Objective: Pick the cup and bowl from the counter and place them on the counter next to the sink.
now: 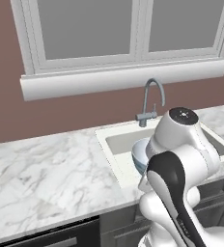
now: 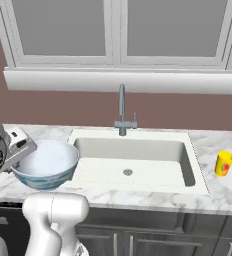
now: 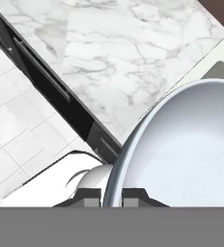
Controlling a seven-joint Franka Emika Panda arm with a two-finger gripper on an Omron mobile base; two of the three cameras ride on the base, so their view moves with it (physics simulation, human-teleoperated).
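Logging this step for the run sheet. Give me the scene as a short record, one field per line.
held item: bowl, pale grey-blue, gripped at its rim
gripper: shut on the bowl, one finger each side of the rim
bowl position: over the counter at the left edge of the sink; whether it touches the counter cannot be told
cup: yellow, upright on the counter right of the sink
tap: grey gooseneck behind the basin
sink contents: none seen
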